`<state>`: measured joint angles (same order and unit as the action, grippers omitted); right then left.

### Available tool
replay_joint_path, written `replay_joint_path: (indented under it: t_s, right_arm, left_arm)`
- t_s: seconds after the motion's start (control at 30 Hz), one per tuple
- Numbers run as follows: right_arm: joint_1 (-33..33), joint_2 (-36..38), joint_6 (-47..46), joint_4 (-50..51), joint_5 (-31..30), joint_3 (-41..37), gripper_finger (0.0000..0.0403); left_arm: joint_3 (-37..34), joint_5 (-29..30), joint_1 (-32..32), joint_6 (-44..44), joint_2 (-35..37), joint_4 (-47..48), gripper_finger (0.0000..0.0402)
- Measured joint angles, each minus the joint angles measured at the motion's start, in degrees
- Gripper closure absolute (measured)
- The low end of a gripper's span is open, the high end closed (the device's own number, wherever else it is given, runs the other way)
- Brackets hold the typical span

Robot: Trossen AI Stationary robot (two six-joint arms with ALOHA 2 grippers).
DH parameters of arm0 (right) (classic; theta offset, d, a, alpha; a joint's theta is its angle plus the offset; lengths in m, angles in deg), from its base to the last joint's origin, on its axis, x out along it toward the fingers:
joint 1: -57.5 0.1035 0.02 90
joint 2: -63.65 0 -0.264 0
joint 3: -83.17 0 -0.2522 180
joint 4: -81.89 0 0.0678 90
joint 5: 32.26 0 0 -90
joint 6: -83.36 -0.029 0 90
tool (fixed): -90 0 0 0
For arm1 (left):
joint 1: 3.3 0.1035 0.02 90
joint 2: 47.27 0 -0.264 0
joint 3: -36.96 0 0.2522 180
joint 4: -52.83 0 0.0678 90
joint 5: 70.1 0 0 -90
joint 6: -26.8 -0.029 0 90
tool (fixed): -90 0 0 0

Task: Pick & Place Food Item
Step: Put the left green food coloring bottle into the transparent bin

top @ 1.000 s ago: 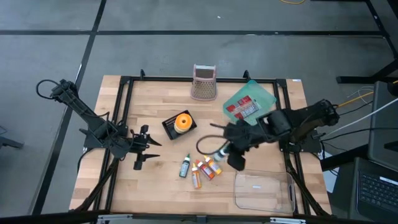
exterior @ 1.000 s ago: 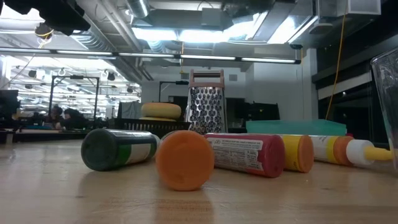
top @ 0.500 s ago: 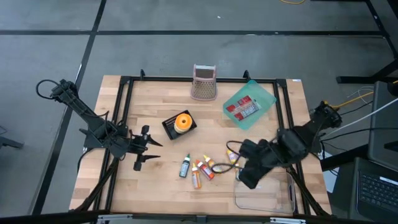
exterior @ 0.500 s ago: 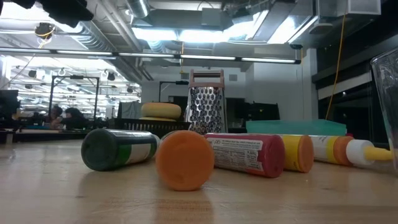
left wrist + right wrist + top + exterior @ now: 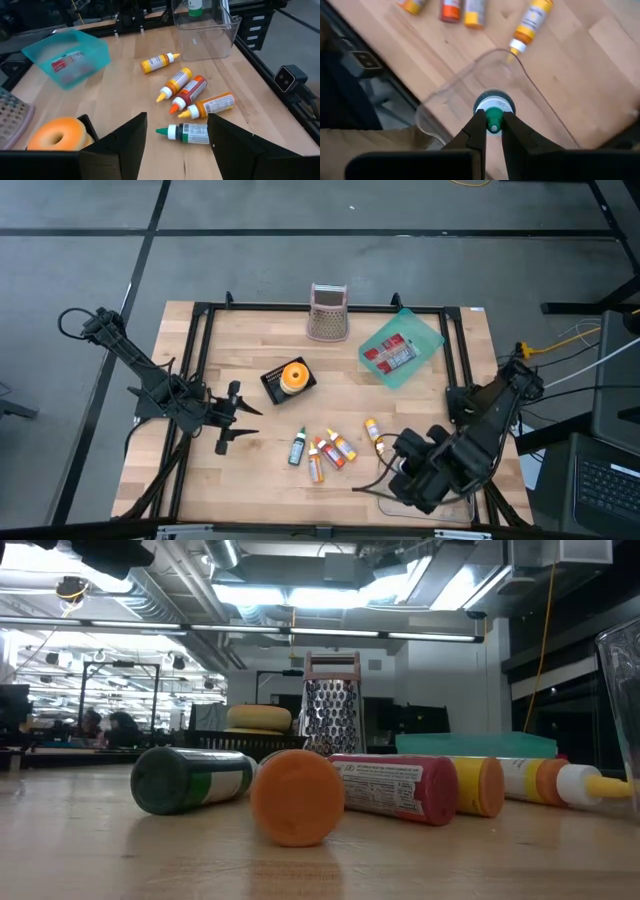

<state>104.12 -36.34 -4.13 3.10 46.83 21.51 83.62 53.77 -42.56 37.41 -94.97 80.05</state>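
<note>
Seen from overhead, your right gripper [image 5: 415,480] hangs above the clear container [image 5: 470,502] at the table's near right corner, while the left gripper [image 5: 240,428] waits at the left side of the table with its fingers spread and nothing in them; the loose bottles [image 5: 322,453] lie between the two arms, and a yellow bottle [image 5: 372,430] rests just outside the container, close to the working tool. From table height, part of the left gripper shows at the top left, above the green-capped bottle [image 5: 190,780], the base of an orange bottle, the red-labelled bottle and a yellow bottle lying in a row, with the container's wall [image 5: 622,690] at the edge. From the left wrist, you see a green-capped bottle [image 5: 195,6] held upright above the container [image 5: 207,30], well beyond that idle arm's parted fingers [image 5: 125,145]. From the right wrist, your fingers [image 5: 476,132] are pinched together on the green cap of the bottle [image 5: 493,116], which hangs straight below them above the container. To finish this placement well, it looks wise to lower until the bottle's base is on the container floor, keep it clear of the walls, then part the fingers gently and lift straight away, since a tall bottle let go early or nudged on the way out could tip.
</note>
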Motion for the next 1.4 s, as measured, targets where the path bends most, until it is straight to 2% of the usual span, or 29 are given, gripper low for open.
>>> replay_joint_path:
  t_s: [0.13,0.43,0.5,0.6,1.03,1.4]
  right_arm:
    - [3.3,-0.3,-6.2,1.8,0.4,0.0,0.0367]
    - [14.9,-0.3,-28.2,2.5,-4.1,-1.2,0.0367]
    - [16.8,-0.3,-32.4,2.5,-2.8,-3.2,0.0367]
    - [19.0,-0.3,-37.9,2.6,2.3,-6.8,0.0367]
    - [19.1,-0.3,-39.5,2.5,7.9,-14.3,0.0367]
    - [19.6,-0.3,-40.0,2.6,6.5,-17.9,0.0367]
  left_arm:
    - [0.0,0.0,0.0,0.7,0.0,0.0,0.0199]
    - [0.0,-0.4,0.0,-0.7,0.0,0.0,0.0199]
    - [0.0,-0.4,0.0,-1.2,0.0,-0.5,0.0199]
    - [0.0,-0.4,0.0,-2.6,0.0,-2.0,0.0199]
    - [0.0,-0.5,0.0,-3.2,0.0,-3.0,0.0199]
    - [0.0,-2.0,0.0,-2.1,0.0,-3.0,0.0199]
